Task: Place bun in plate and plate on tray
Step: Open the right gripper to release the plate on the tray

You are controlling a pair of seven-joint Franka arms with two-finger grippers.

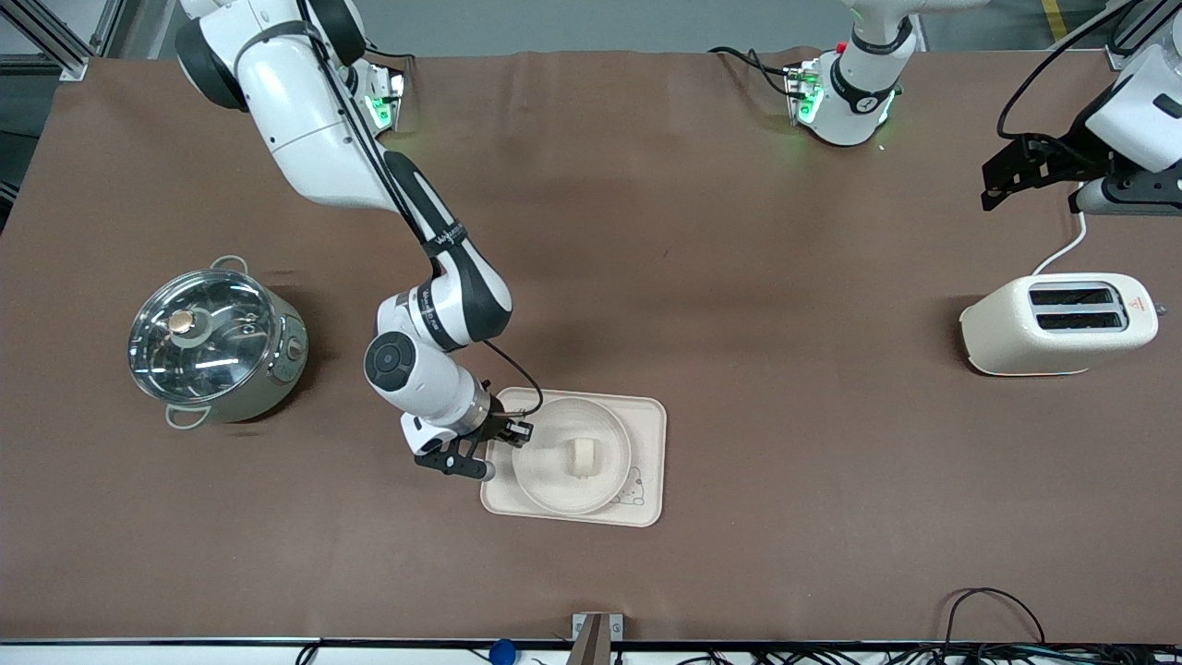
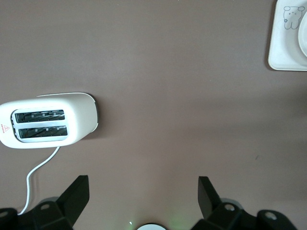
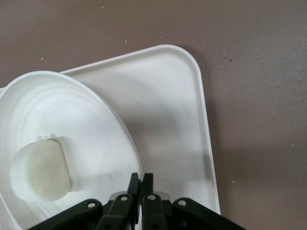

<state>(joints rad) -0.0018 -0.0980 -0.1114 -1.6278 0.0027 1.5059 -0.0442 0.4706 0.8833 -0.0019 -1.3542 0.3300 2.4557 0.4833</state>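
Observation:
The bun (image 1: 583, 456) stands in the round plate (image 1: 554, 485), and the plate lies within the rectangular tray (image 1: 649, 434) near the table's middle. My right gripper (image 1: 517, 431) is shut on the plate's rim at the side toward the right arm's end. The right wrist view shows its fingers (image 3: 138, 182) pinched on that rim, with the plate (image 3: 96, 129), the bun (image 3: 41, 170) and the tray (image 3: 168, 115). My left gripper (image 1: 993, 180) waits, open and empty (image 2: 144, 191), above the table by the toaster. The tray's bunny corner (image 2: 283, 52) shows in the left wrist view.
A cream toaster (image 1: 1057, 323) stands at the left arm's end of the table and also shows in the left wrist view (image 2: 48, 120), with its white cord. A steel pot with a glass lid (image 1: 217, 346) stands at the right arm's end.

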